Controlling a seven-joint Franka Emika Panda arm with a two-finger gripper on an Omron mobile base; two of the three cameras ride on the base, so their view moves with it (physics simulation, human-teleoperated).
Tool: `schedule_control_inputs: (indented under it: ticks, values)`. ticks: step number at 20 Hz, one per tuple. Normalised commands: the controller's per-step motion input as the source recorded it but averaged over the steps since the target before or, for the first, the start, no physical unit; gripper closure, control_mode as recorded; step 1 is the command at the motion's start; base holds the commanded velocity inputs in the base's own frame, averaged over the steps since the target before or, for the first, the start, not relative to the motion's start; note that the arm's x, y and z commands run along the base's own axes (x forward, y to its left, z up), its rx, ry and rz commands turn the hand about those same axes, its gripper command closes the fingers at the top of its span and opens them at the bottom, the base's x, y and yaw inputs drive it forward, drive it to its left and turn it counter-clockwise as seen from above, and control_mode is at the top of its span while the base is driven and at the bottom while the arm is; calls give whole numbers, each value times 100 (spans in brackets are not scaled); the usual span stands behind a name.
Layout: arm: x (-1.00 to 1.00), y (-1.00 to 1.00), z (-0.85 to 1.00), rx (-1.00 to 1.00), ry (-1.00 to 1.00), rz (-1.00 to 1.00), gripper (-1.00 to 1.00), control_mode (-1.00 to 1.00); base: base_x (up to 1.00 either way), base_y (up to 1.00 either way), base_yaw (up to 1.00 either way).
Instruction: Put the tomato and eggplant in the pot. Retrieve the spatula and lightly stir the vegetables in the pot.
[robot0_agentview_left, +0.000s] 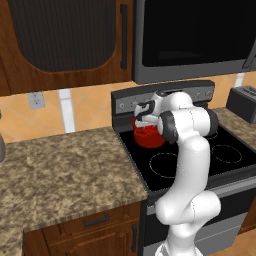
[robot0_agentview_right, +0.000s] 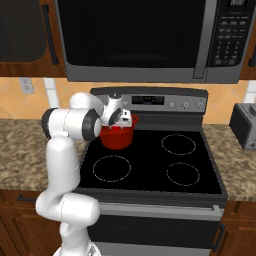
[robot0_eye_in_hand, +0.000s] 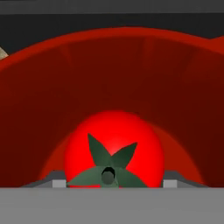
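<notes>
Tomato (robot0_eye_in_hand: 114, 148), green stem facing the camera, sits between the gripper's (robot0_eye_in_hand: 114, 183) two fingertips, which clasp it from either side inside the red pot (robot0_eye_in_hand: 52, 87). That pot (robot0_agentview_left: 149, 136) stands on the stove's (robot0_agentview_right: 210, 170) rear left burner.

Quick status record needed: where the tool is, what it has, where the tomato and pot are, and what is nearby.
tool: over the pot's mouth, pointing down into it
tomato: red, green stem up, between the fingertips inside the pot
grip state: fingertips sit at both sides of the tomato; contact cannot be confirmed
pot: red, on the back left burner of the stove
pot contents: the tomato; nothing else visible in it from the hand view
stove: black glass top, other three burners bare
toaster: on the counter right of the stove
</notes>
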Motion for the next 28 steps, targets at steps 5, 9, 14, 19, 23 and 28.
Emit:
schedule_control_inputs:
  ticks: [5, 9, 14, 19, 23, 28]
  values:
    - [-1, -5, 2, 0, -2, -1, -100, -100, 0, 0, 0]
    - [-16, -24, 1, 0, -18, -12, -100, -100, 0, 0, 0]
    - [-60, -26, 18, 0, -26, -12, -100, -100, 0, 0, 0]
    - [-14, 15, 24, 10, -16, -2, -100, -100, 0, 0, 0]
    - [-58, 22, 57, 5, -13, 1, -100, -100, 0, 0, 0]
    - [-100, 0, 88, -4, -4, 0, -100, -100, 0, 0, 0]
